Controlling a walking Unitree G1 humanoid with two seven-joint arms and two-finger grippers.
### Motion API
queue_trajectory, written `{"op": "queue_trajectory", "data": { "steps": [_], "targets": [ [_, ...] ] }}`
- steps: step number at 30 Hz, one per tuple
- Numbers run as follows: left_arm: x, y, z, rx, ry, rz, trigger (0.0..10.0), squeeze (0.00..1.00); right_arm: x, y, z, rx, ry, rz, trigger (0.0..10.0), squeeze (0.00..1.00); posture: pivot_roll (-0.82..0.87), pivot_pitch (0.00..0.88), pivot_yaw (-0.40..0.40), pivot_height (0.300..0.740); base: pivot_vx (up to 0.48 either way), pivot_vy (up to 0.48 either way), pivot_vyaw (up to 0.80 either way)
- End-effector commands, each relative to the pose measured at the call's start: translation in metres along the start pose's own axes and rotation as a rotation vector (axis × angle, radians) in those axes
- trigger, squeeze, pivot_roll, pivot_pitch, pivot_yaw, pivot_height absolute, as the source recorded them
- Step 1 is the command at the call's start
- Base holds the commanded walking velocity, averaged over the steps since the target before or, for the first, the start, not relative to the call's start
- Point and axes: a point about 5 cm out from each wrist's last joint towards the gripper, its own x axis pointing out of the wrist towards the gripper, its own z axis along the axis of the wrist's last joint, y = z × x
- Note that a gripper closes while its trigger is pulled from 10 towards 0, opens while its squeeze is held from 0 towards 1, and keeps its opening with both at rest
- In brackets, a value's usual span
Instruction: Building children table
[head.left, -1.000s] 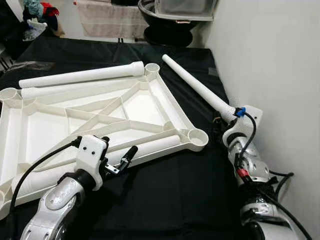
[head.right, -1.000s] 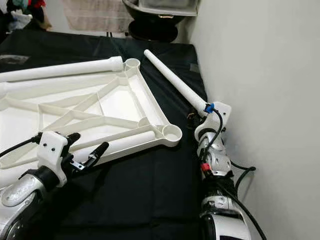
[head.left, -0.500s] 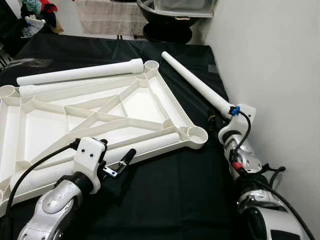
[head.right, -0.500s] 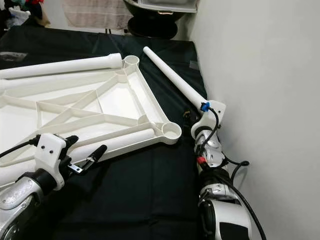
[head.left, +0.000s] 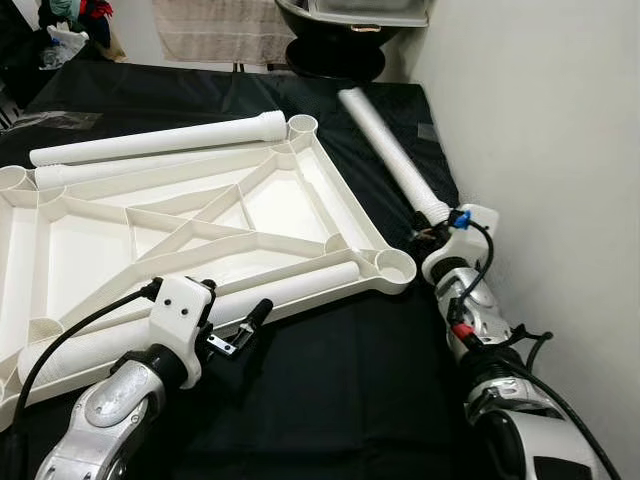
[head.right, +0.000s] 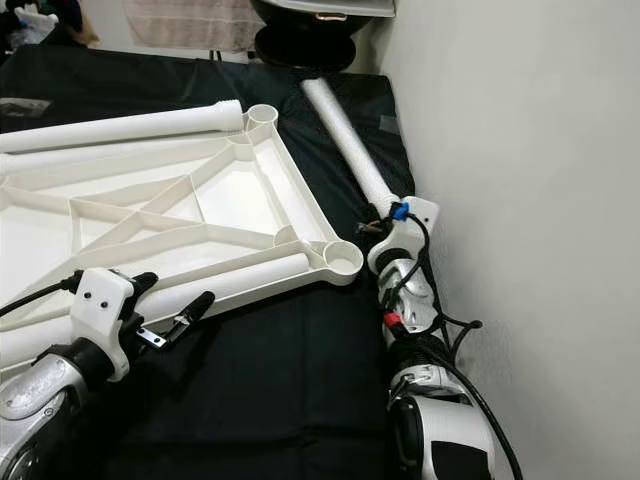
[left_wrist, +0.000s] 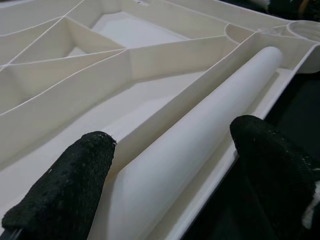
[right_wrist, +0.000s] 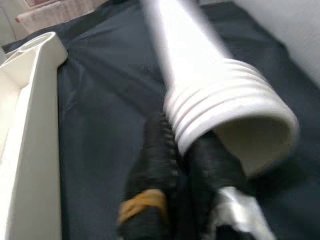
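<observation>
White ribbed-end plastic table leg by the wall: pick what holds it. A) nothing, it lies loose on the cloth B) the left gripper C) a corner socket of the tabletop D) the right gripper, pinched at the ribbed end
D: the right gripper is pinched on the ribbed open end of the white ribbed-end plastic table leg, while the left gripper sits open over another leg.

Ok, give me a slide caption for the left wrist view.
Open left gripper straddling a white table leg that lies inside the upturned white tabletop.
</observation>
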Motion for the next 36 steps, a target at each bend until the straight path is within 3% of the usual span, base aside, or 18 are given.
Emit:
{"op": "queue_trajectory", "data": {
  "steps": [1,10,13,16,21,26,27,28,30,31,33,34,35,36],
  "targets": [
    [-0.001,-0.001,-0.006,-0.008,0.033,-0.006,10.0,0.0,-0.006,-0.01,-0.009,0.021,0.014,-0.03,0.0,0.0,0.11,0.226,-0.102,0.74,0.0,0.0,0.0],
    [0.001,0.002,-0.009,-0.006,0.038,-0.004,10.0,0.0,-0.026,-0.002,-0.019,0.095,-0.011,0.095,0.0,0.0,0.09,0.206,-0.097,0.74,0.0,0.0,0.0],
    [0.006,0.002,-0.01,-0.006,0.032,-0.007,10.0,0.0,-0.037,0.008,-0.004,0.138,-0.078,0.155,0.0,0.0,0.07,0.178,-0.087,0.74,0.0,0.0,0.0],
    [0.016,0.002,-0.009,-0.007,0.011,-0.013,10.0,0.0,-0.048,0.024,0.023,0.239,-0.173,0.216,0.0,0.0,0.06,0.145,-0.077,0.74,0.0,0.0,0.0],
    [0.022,0.003,-0.007,-0.01,-0.004,-0.014,10.0,0.0,-0.052,0.034,0.036,0.292,-0.213,0.254,0.0,0.0,0.05,0.134,-0.074,0.74,0.0,0.0,0.0],
    [0.033,0.005,-0.004,-0.043,-0.035,-0.004,10.0,0.0,-0.058,0.046,0.056,0.335,-0.268,0.324,0.0,0.0,0.03,0.052,-0.063,0.74,0.0,0.0,0.0],
    [0.038,0.007,0.0,-0.097,-0.063,0.008,10.0,0.0,-0.062,0.05,0.066,0.347,-0.293,0.368,0.0,0.0,0.03,0.023,-0.063,0.74,0.0,0.0,0.0],
    [0.038,0.007,0.0,-0.097,-0.063,0.008,10.0,0.0,-0.062,0.05,0.066,0.347,-0.293,0.368,0.0,0.0,0.03,0.023,-0.063,0.74,0.0,0.0,0.0],
    [0.05,0.012,0.004,-0.212,-0.108,0.025,10.0,0.0,-0.066,0.051,0.07,0.365,-0.288,0.439,0.0,0.0,0.03,0.0,-0.065,0.74,0.0,0.0,0.0],
    [0.05,0.012,0.004,-0.212,-0.108,0.025,10.0,0.0,-0.066,0.051,0.07,0.365,-0.288,0.439,0.0,0.0,0.03,0.0,-0.065,0.74,0.0,0.0,0.0],
    [0.057,0.015,0.012,-0.364,-0.162,-0.002,10.0,0.0,-0.077,0.05,0.063,0.385,-0.228,0.505,0.0,0.0,0.03,0.0,-0.074,0.74,0.0,0.0,0.0],
    [0.057,0.015,0.012,-0.364,-0.162,-0.002,10.0,0.0,-0.077,0.05,0.063,0.385,-0.228,0.505,0.0,0.0,0.03,0.0,-0.074,0.74,0.0,0.0,0.0],
    [0.057,0.015,0.018,-0.464,-0.198,-0.046,10.0,0.0,-0.086,0.051,0.058,0.395,-0.19,0.556,0.0,0.0,0.03,0.0,-0.072,0.74,0.0,0.0,0.0],
    [0.057,0.015,0.018,-0.464,-0.198,-0.046,10.0,0.0,-0.086,0.051,0.058,0.395,-0.19,0.556,0.0,0.0,0.03,0.0,-0.072,0.74,0.0,0.0,0.0]
  ]
}}
